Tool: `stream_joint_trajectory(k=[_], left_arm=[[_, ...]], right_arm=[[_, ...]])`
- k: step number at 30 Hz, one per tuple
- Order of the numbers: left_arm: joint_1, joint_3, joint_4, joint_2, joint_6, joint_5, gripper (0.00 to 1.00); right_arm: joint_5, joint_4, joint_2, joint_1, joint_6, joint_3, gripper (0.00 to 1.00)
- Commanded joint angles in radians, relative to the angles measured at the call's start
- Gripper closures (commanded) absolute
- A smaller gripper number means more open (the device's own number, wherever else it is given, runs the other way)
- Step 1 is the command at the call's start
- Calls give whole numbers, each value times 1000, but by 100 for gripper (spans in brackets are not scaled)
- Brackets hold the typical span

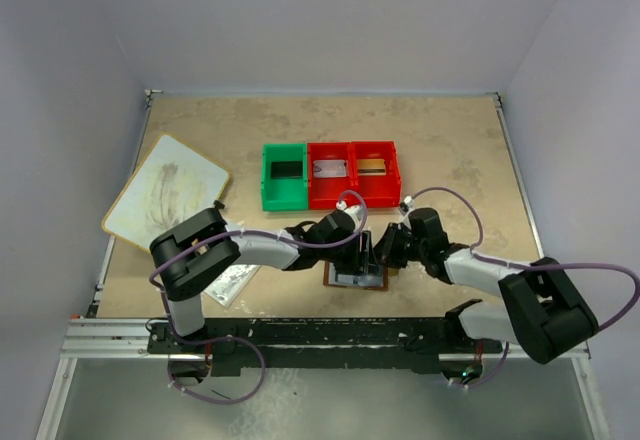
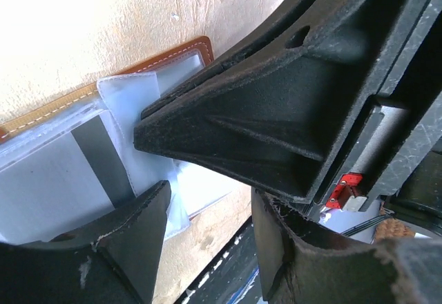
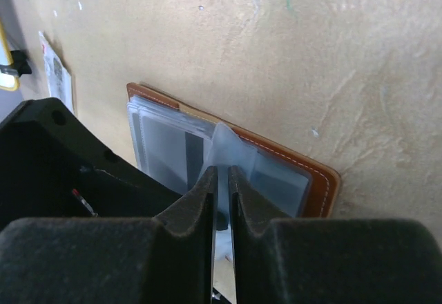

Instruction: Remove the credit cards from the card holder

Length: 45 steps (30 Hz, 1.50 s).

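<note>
The card holder point(image 3: 323, 178) lies open on the tan table point(image 3: 311, 55), stitched brown leather edging its pale clear pockets. The right gripper point(image 3: 222, 174) has its black fingers point(image 3: 197, 207) pinched nearly together on a raised clear pocket flap point(image 3: 233, 148).

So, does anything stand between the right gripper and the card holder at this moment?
Nothing visible does. The right gripper is at the open card holder, its jaws nearly closed on a raised clear pocket. The left gripper, open, sits over the pockets close beside it, not between them.
</note>
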Motion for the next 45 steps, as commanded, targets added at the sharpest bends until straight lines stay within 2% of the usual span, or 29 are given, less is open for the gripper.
stream_joint_trajectory(k=[1,11,17,19,23,30,42,44,45], left_arm=[[1,28,26,-36,27,-23,51],[0,21,-184,-224,113,-214,50],[2,-7,-220,-225,89,-271,49],[2,-4,-227,-189,77,-257,49],[0,-23,-139,-138,46,-176,49],[0,-40,-134,-99,27,-99,49],[0,-36,36,-50,-11,47,49],[-1,-23,52,-47,-9,45,49],[-1,-12,54,-43,-6,44,49]], right_arm=[[7,24,54,9,-31,-24,85],[105,-27,54,7,-22,-17,84],[111,-36,44,7,-18,-21,83],[117,-38,27,6,-7,-28,83],[135,-44,-26,7,18,-46,82],[136,-21,-65,7,55,-86,81],[130,-40,-129,7,66,-97,80],[139,-62,-172,7,73,-92,77],[151,-81,-199,6,77,-86,72]])
